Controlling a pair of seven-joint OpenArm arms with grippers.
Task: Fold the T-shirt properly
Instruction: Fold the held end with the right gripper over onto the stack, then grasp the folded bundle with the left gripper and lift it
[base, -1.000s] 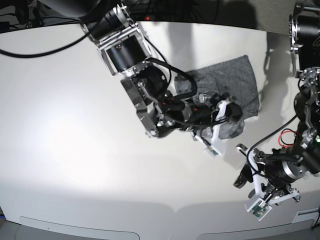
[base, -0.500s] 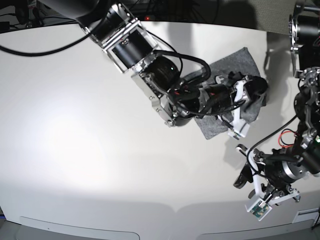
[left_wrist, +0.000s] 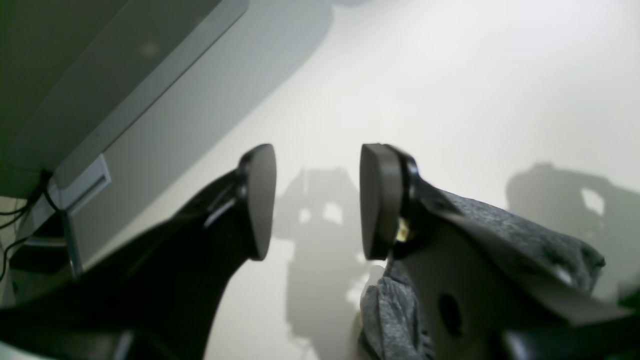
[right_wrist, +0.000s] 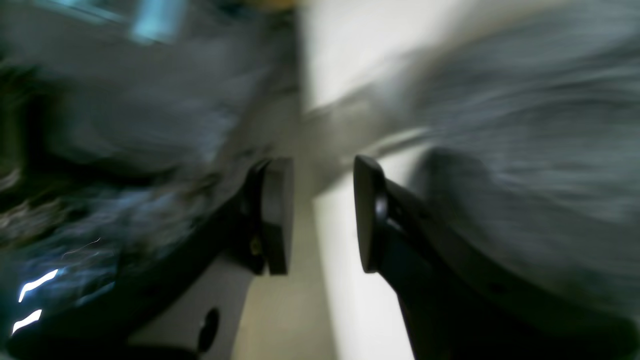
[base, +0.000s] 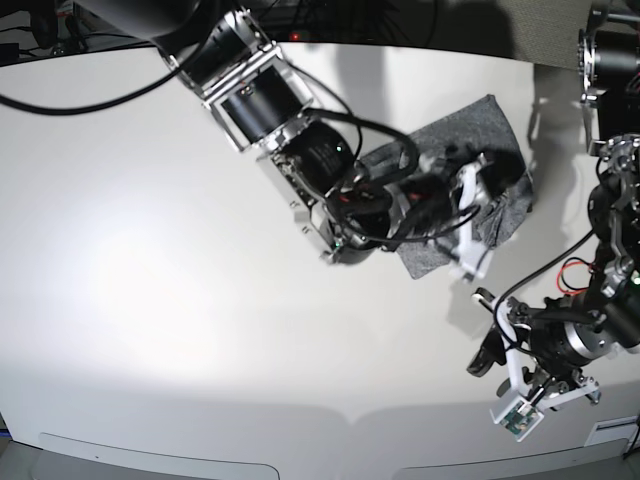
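Note:
The grey T-shirt (base: 475, 125) lies as a small folded bundle at the back right of the white table (base: 150, 260). My right gripper (base: 492, 205) hovers over its right part, open, with nothing between the fingers. The blurred right wrist view shows the right gripper (right_wrist: 322, 215) with jaws apart and grey T-shirt fabric (right_wrist: 525, 150) to the right. My left gripper (base: 492, 340) waits nearer the front right edge, apart from the shirt. In its wrist view the left gripper (left_wrist: 317, 200) is open and empty, with the T-shirt (left_wrist: 525, 235) showing behind its right finger.
The right arm's bulky links (base: 290, 130) stretch diagonally from the back left across the table and cover part of the shirt. The table's front rim (base: 300, 465) runs along the bottom. Part of the left arm stands at the back right.
The right gripper carried a shirt edge up and to the right, then opened and let it go. It has since drawn back slightly left. The left arm stayed still.

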